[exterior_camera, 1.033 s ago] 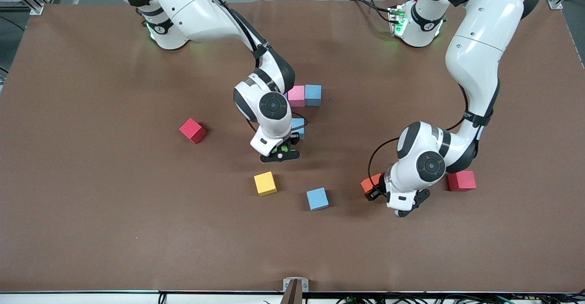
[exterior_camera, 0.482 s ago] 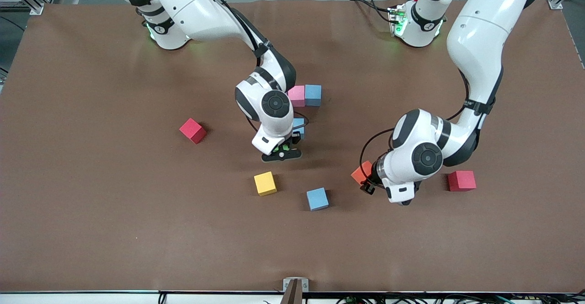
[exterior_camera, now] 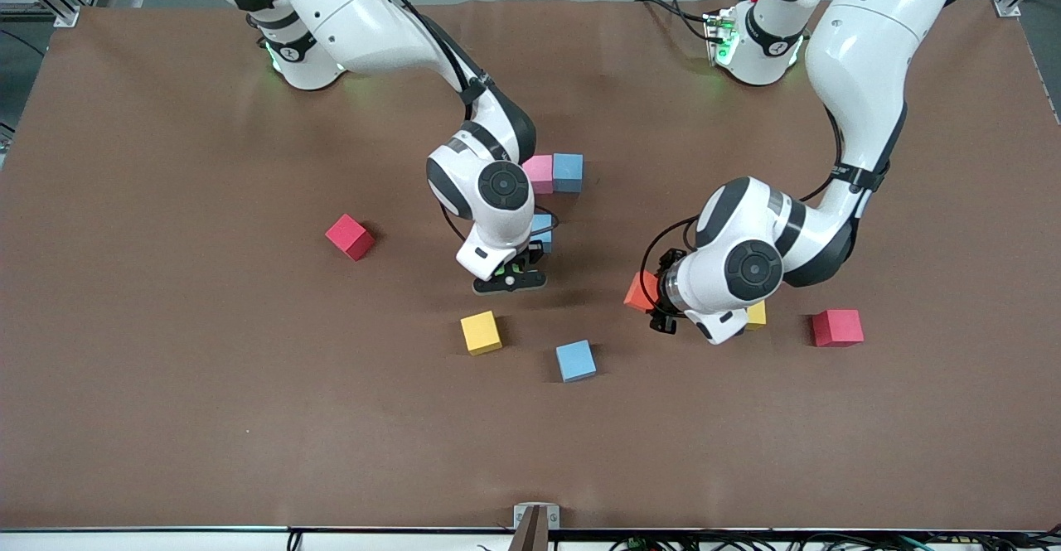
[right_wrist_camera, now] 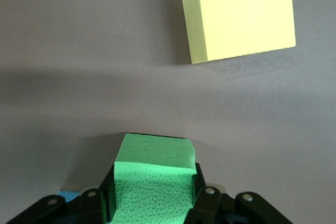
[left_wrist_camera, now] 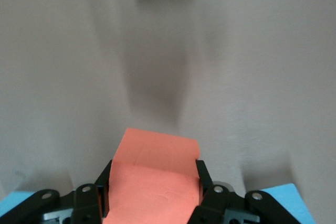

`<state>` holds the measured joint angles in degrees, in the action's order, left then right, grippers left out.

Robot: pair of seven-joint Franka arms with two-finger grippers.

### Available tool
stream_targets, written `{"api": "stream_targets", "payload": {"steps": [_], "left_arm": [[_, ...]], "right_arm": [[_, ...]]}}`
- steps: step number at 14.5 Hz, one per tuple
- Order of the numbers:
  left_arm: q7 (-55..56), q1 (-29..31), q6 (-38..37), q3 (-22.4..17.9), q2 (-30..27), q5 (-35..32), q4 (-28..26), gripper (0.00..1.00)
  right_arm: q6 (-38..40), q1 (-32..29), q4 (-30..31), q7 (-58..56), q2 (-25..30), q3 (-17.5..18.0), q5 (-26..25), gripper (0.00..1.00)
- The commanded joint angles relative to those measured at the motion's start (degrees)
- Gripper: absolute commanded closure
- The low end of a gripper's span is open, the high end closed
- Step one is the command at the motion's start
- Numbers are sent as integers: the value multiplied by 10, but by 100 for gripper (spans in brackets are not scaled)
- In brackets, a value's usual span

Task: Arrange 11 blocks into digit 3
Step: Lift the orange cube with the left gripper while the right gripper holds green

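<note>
My right gripper [exterior_camera: 510,276] is shut on the green block [right_wrist_camera: 153,182], low over the table beside a light blue block [exterior_camera: 543,232]. A pink block [exterior_camera: 537,173] and a light blue block [exterior_camera: 568,171] touch side by side, farther from the front camera. A yellow block [exterior_camera: 481,332] and a light blue block [exterior_camera: 575,360] lie nearer. My left gripper [exterior_camera: 656,306] is shut on the orange block [exterior_camera: 640,290] and holds it above the table; it fills the jaws in the left wrist view [left_wrist_camera: 155,182]. A second yellow block [exterior_camera: 756,315] shows partly under the left arm. Purple blocks are out of view.
One red cube [exterior_camera: 349,236] lies toward the right arm's end, another red cube [exterior_camera: 837,327] toward the left arm's end. The yellow block [right_wrist_camera: 239,14] shows ahead of the green block in the right wrist view.
My left gripper has carried the orange block up and toward the table's middle, uncovering a yellow block under the arm. My right gripper has barely moved.
</note>
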<state>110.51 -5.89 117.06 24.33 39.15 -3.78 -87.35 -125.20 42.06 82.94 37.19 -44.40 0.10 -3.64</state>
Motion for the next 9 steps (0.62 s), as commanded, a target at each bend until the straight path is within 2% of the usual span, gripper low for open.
{"api": "stream_targets", "payload": {"steps": [1,9], "left_arm": [[65,3,-6,21,-15,6,-27,87],[215,-35,7,29,-18,0,-63,85]], "right_arm": [[4,8,-12,17,-7,-4,-15,100],[5,9,-9,18,-8,-4,-21,100]]}}
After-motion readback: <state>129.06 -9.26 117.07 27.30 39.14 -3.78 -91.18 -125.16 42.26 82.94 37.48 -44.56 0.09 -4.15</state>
